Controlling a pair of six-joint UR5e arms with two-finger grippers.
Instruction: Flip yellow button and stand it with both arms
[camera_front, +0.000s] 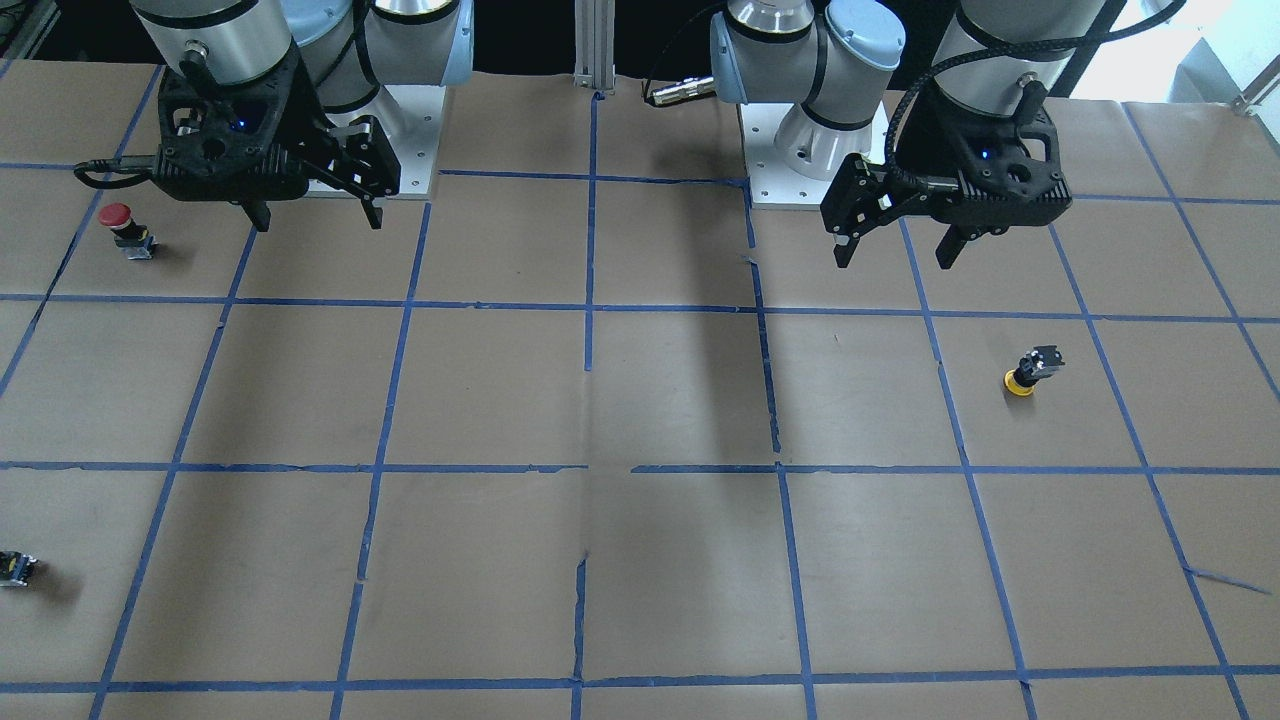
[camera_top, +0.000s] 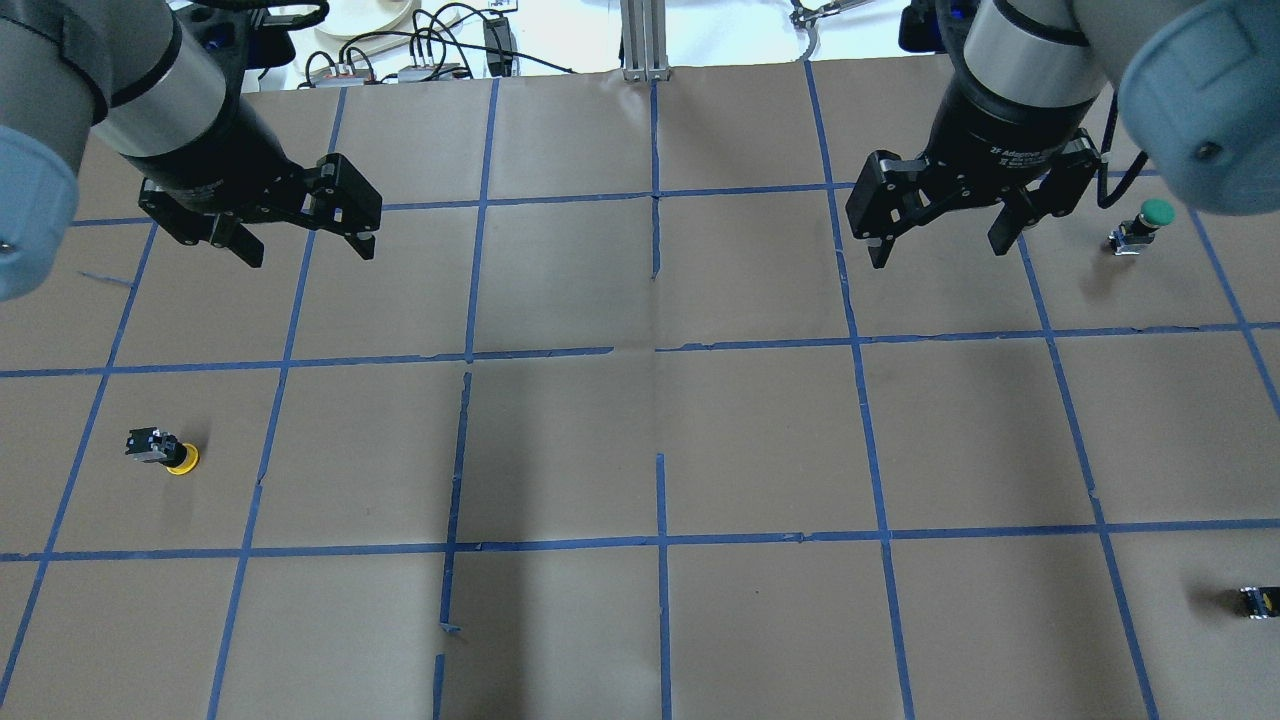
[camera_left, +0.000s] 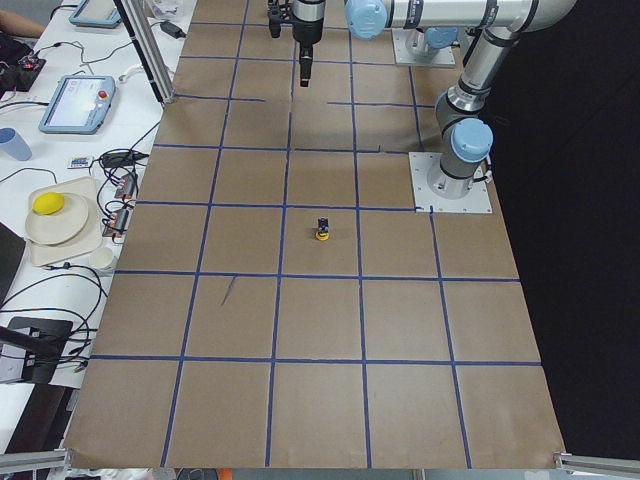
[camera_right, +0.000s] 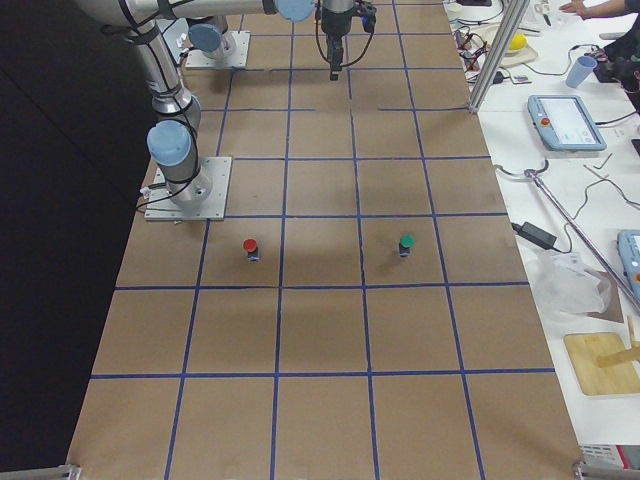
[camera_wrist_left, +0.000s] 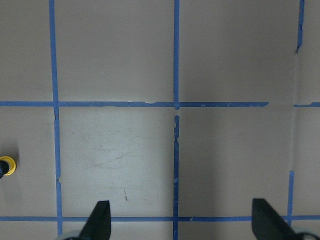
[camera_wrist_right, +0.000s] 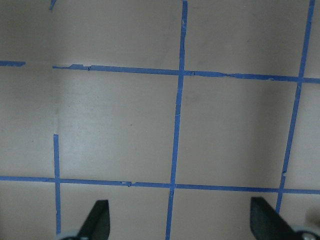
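- We saw the yellow button (camera_front: 1033, 371) standing cap-down on the table (camera_front: 640, 400), base uppermost, on the left arm's side.
- The left gripper (camera_front: 893, 260) hung above the table, fingers spread and holding nothing, well apart from the yellow button.
- The right gripper (camera_front: 320, 224) hung likewise spread, well away from a red button (camera_front: 118, 222).

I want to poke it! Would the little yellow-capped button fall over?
Probably: the yellow-capped black push-button seems to stand cap-down, body on top, so a nudge may topple it. Once sideways, its round cap might roll.
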